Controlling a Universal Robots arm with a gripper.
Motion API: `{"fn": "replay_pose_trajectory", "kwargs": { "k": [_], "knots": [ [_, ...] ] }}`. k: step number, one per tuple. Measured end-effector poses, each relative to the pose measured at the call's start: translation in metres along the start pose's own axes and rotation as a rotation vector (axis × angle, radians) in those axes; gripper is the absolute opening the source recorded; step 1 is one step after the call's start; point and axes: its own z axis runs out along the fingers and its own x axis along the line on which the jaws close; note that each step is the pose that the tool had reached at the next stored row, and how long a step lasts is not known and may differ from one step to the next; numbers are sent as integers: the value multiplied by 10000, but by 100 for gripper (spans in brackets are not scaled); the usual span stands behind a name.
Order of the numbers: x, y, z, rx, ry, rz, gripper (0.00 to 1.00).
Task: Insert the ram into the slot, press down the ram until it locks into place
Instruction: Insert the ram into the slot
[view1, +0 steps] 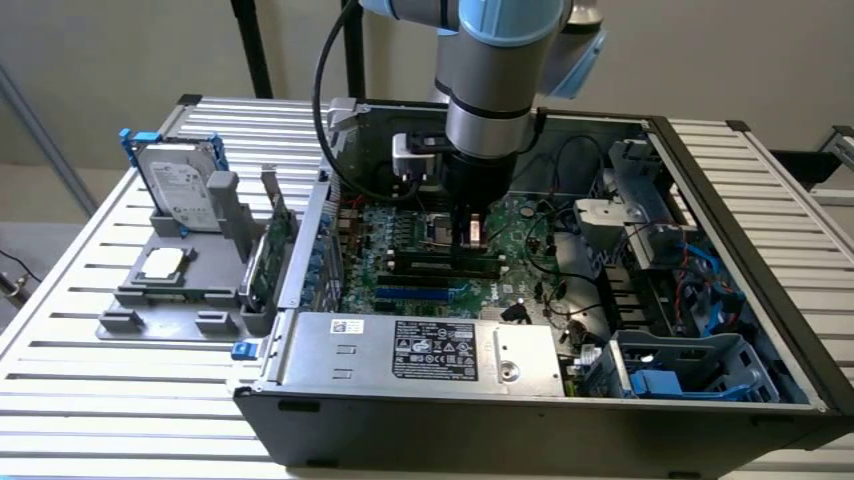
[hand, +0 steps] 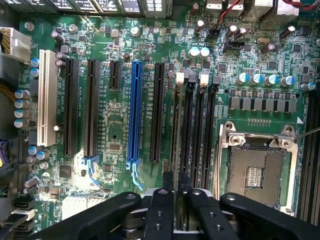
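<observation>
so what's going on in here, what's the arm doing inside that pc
The robot arm is reaching down into an open computer case, with its gripper low over the motherboard. It appears to be shut on the ram, seen edge-on as a thin strip lined up along the slot. That slot is the black memory socket farthest from the CPU socket. Whether the ram is seated or latched cannot be told.
</observation>
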Motion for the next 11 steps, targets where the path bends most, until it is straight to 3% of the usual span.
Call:
{"fn": "replay_pose_trajectory", "kwargs": {
  "k": [1,6,11],
  "knots": [
    [0,0,-2,1,1,0,21],
    [4,9,-162,1,-3,1,21],
    [3,61,-209,2,-5,0,19]
  ]
}}
